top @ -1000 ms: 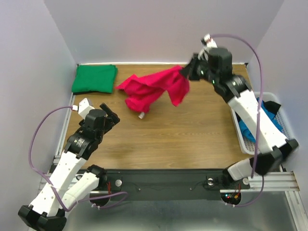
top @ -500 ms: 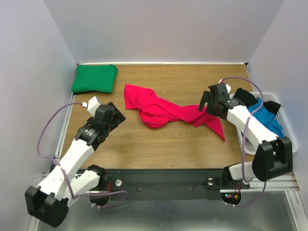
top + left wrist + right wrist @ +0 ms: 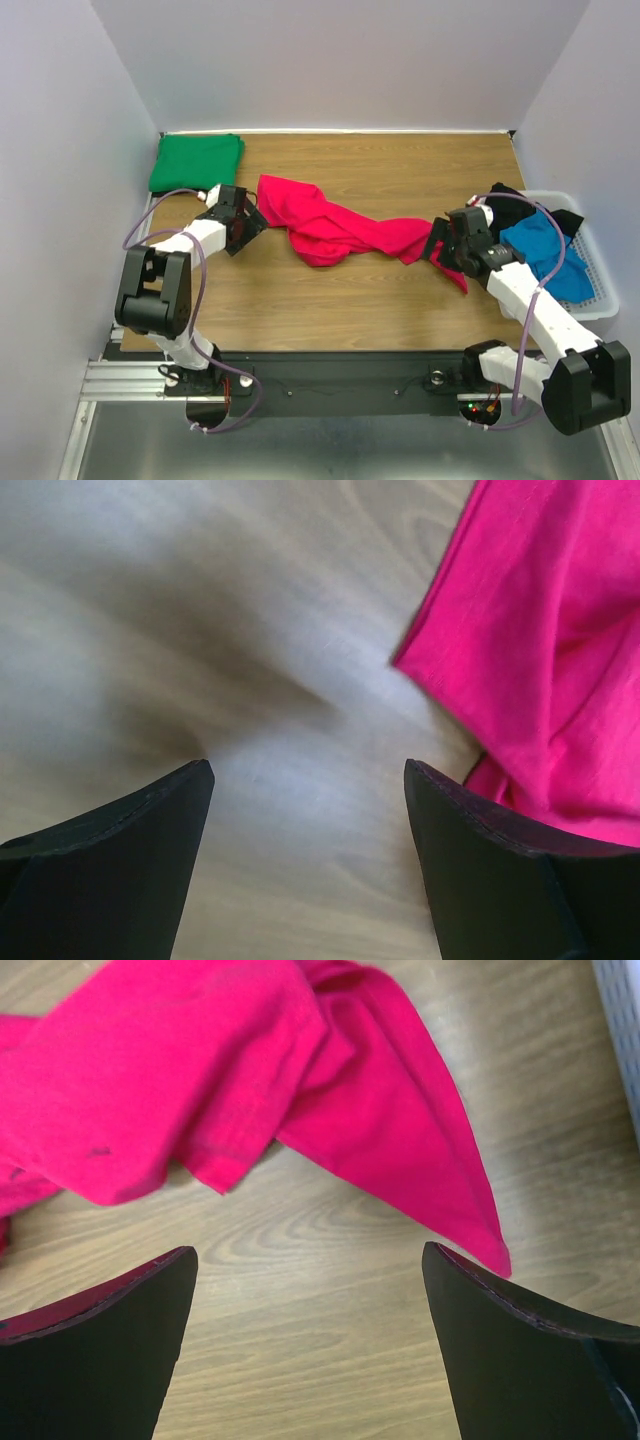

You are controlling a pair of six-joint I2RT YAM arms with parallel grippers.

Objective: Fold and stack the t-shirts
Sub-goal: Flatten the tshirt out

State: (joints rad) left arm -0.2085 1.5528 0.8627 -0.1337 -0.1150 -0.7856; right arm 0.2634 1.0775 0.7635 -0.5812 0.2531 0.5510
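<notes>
Crimson t-shirt point(image 3: 340, 230): unfolded, rumpled in a band across the middle of the table point(image 3: 350, 300), left gripper point(image 3: 243, 222) at its far-left corner, right gripper point(image 3: 441, 247) at its near-right tail, both with jaws spread and empty; green t-shirt point(image 3: 197, 163) folded at the far-left corner, blue t-shirt point(image 3: 545, 255) and black t-shirt point(image 3: 562, 219) in the basket point(image 3: 600, 305) at right. Step judged: laying the crimson one flat before folding; next, each gripper must pinch an edge and draw it taut. Wrist views alone show bare wood between the fingers, cloth just beyond; only the overhead view shows the green t-shirt.
</notes>
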